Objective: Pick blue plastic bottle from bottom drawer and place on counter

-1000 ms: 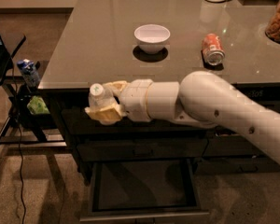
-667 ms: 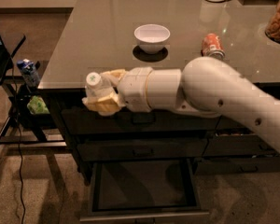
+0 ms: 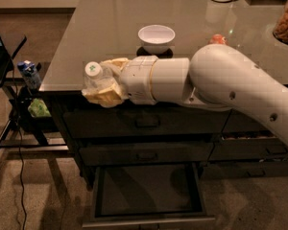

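A: Why start with the counter (image 3: 110,23)?
B: It's the goal. It spans the view from 9 to 3 o'clock, and its near left part is bare, so there's room to set something down.
A: And the arm (image 3: 240,85)?
B: It reaches in from 3 o'clock, low across the counter's front edge. That makes sense for an arm working from the cabinet's front.
A: The drawer (image 3: 149,190) is pulled out at 6 o'clock?
B: Yes, and its dark floor shows nothing on it. I judge the pick done and the placing not yet.
A: Where's the gripper (image 3: 102,85)?
B: At the arm's 9 o'clock end, in front of the counter's edge near its left corner. Its fingers (image 3: 105,97) are closed on the bottle (image 3: 93,75), one above the body and one below, which leaves the white cap free.
A: So the bottle is where?
B: In that grip, tilted with the cap toward 11 o'clock. It's about level with the counter's edge and not on the counter. I'd expect it needs lifting, then carrying toward 12 o'clock.
A: Anything in the way?
B: The bowl (image 3: 156,37) sits at 1 o'clock from the bottle, well apart. The can (image 3: 217,39) lies further toward 2 o'clock, half hidden behind the arm.
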